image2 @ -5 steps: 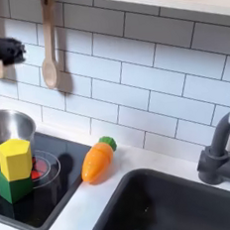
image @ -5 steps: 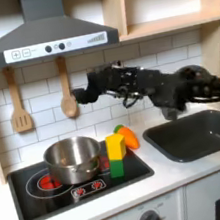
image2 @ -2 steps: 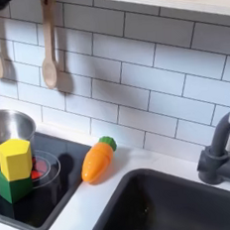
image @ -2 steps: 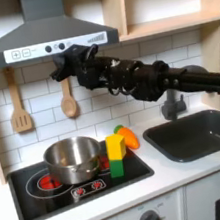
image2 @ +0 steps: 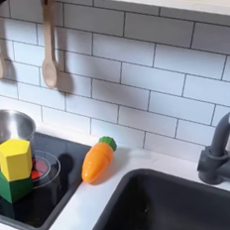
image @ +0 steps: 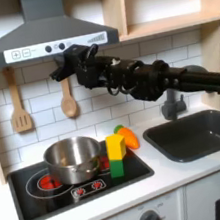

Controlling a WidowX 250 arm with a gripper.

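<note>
Quick count of what's on this play kitchen: one shiny silver metal pot (image: pixel 72 159) on the black stovetop (image: pixel 36 198), one yellow hexagonal block (image2: pixel 14 157) stacked on one green block (image2: pixel 12 186), so two blocks total. One orange plastic carrot with a green tip (image2: pixel 95 160). On the white tile wall hang two wooden utensils: one slotted wooden spatula (image: pixel 18 105) and one wooden spoon (image: pixel 67 94). One dark grey sink basin (image: pixel 202 133), one grey faucet (image2: pixel 223 148), and one black robot claw (image: pixel 61 65).

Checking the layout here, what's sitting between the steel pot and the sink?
In the first exterior view, the yellow block stacked on the green block, with the carrot behind, lies between pot and sink.
</note>
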